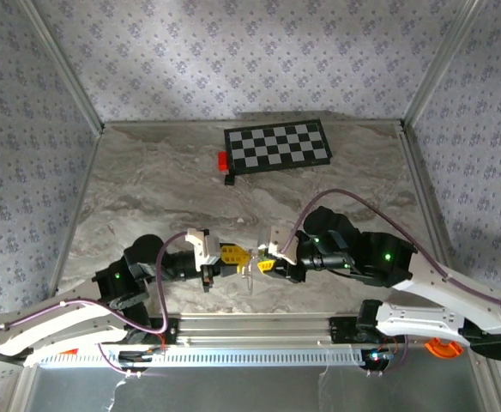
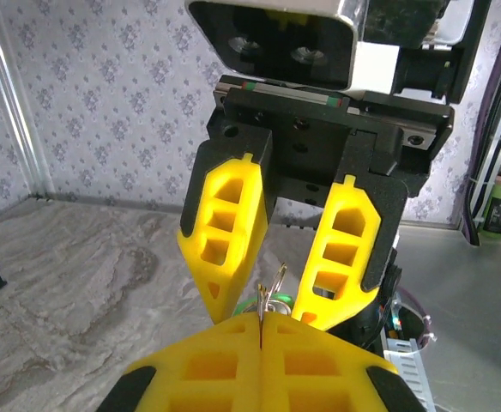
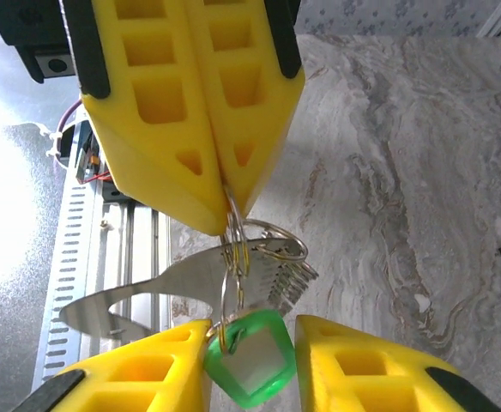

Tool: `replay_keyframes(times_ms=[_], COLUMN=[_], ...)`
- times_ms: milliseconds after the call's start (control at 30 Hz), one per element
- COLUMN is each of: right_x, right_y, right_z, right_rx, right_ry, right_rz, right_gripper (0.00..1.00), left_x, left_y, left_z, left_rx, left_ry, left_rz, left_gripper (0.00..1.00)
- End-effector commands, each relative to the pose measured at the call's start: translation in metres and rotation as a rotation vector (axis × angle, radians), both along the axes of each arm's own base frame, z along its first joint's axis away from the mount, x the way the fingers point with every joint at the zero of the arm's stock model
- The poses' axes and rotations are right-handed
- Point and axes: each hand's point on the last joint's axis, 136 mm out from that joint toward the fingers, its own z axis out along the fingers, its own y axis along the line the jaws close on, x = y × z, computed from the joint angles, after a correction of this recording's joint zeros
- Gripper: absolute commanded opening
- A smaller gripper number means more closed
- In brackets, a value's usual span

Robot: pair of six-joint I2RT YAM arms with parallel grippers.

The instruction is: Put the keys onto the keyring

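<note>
My left gripper (image 2: 261, 319) is shut on the keyring (image 2: 277, 286), pinching the thin wire ring at its fingertips. In the right wrist view the left gripper (image 3: 229, 204) comes down from the top with the keyring (image 3: 263, 245) hanging below it. Silvery keys (image 3: 190, 287) dangle on the ring, and the green tag (image 3: 252, 360) hangs lowest. My right gripper (image 3: 252, 326) is open, its yellow fingers (image 3: 139, 373) on either side of the tag. From above, both grippers meet tip to tip: left gripper (image 1: 236, 255), right gripper (image 1: 263, 263), the keys (image 1: 249, 277) between them.
A checkerboard (image 1: 278, 146) lies at the back of the marble table (image 1: 147, 197), with a small red block (image 1: 223, 160) and a black piece (image 1: 229, 179) beside it. A metal rail (image 1: 259, 330) runs along the near edge under the grippers.
</note>
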Motion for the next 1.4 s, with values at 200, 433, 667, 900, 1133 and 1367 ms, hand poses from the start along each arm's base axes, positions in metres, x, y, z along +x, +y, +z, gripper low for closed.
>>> replay_keyframes(times_ms=[200, 433, 667, 900, 1133, 1367], right_x=[-0.004, -0.004, -0.006, -0.003, 0.0, 0.004], right_y=[-0.002, -0.003, -0.001, -0.001, 0.002, 0.003], right_z=[0.019, 0.022, 0.026, 0.018, 0.009, 0.007], right_rx=[0.108, 0.129, 0.155, 0.131, 0.111, 0.102], right_ry=[-0.008, -0.015, -0.021, -0.018, -0.013, -0.026], right_rz=[0.001, 0.004, 0.019, 0.003, -0.005, -0.017], right_gripper=[0.35, 0.42, 0.32, 0.15, 0.08, 0.08], left_x=[-0.007, -0.007, -0.007, -0.007, 0.001, 0.001], left_y=[0.002, 0.0, 0.0, 0.002, 0.002, -0.001], left_z=[0.026, 0.027, 0.028, 0.033, 0.044, 0.048], left_rx=[-0.092, -0.093, -0.096, -0.117, -0.165, -0.193], left_ry=[-0.021, -0.022, -0.021, -0.022, -0.013, -0.008], left_rz=[-0.035, -0.037, -0.036, -0.033, 0.006, -0.001], left_gripper=[0.0, 0.0, 0.0, 0.0, 0.0, 0.0])
